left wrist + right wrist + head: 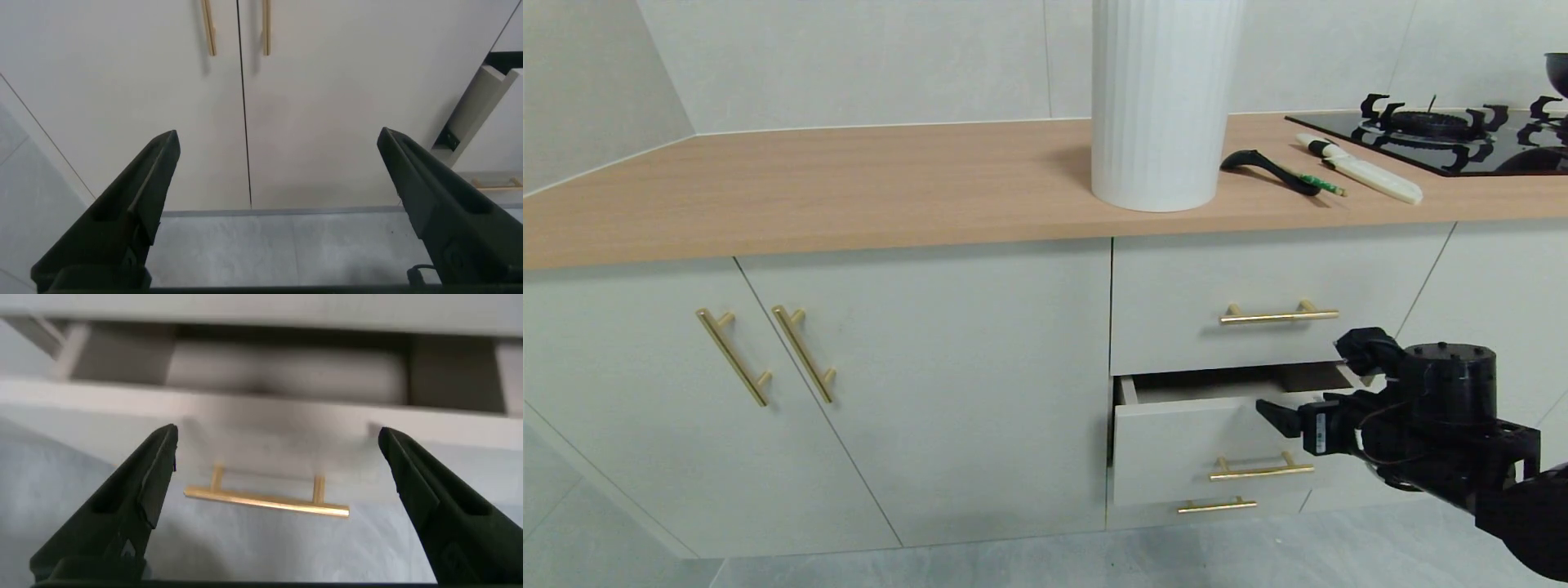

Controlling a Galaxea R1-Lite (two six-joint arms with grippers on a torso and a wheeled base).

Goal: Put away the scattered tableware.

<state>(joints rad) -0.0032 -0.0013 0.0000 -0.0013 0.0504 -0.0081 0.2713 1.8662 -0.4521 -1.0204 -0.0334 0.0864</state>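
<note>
**Tableware (1343, 161) on the counter, drawer (1201, 441) part-open**

Upper right of the head view: black-handled utensil (1274, 170), thin green stick (1330, 188) and white-handled utensil (1376, 176), lying close together on the wooden countertop (849, 188) between the tall white ribbed vessel (1160, 98) and the hob (1437, 135). Lower right: right gripper (1308, 382) spread wide and holding nothing, level with the top edge of the drawer front, above its brass handle (1262, 470). Left gripper (278, 139) likewise spread and empty, facing the double cupboard doors (327, 98). Step in hand, by judgement: completing the opening of the drawer. To do well: close squarely on the handle or hook the front edge, pull straight out along the runners without sideways load, and stop at an opening long enough for the longest piece. Drawer contents not discernible.
</note>
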